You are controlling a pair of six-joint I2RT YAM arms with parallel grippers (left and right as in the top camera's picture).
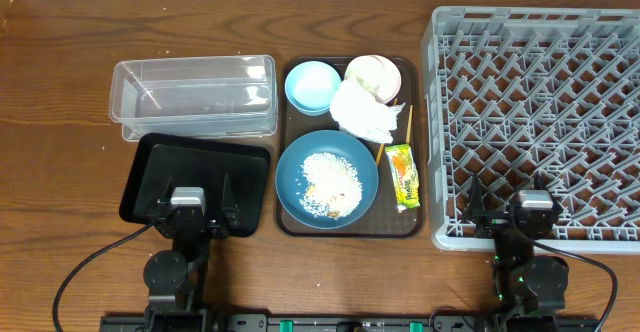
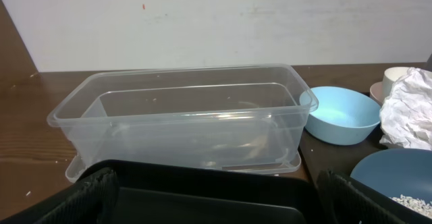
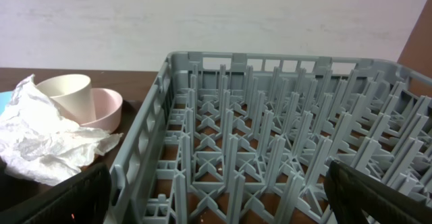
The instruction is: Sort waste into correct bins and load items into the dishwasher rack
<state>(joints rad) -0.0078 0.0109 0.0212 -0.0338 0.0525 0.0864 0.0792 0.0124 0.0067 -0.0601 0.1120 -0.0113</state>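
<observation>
A dark-blue plate [image 1: 327, 179] with loose rice [image 1: 330, 184] sits on the brown tray. Behind it are a light-blue bowl [image 1: 313, 85], a pink bowl [image 1: 386, 70] holding a white cup [image 1: 366, 72], and a crumpled napkin [image 1: 362, 112] over the chopsticks [image 1: 407, 120]. A yellow-green wrapper [image 1: 402, 176] lies on the tray's right side. The clear tub [image 1: 195, 95] and black tray [image 1: 197, 179] are on the left, the grey rack [image 1: 535, 122] on the right. My left gripper [image 1: 188, 207] is open over the black tray's near edge. My right gripper [image 1: 531, 212] is open over the rack's near edge. Both are empty.
The brown serving tray [image 1: 420, 212] stands between the bins and the rack. Bare wooden table lies at the far left and along the front edge. A pale wall runs behind the table.
</observation>
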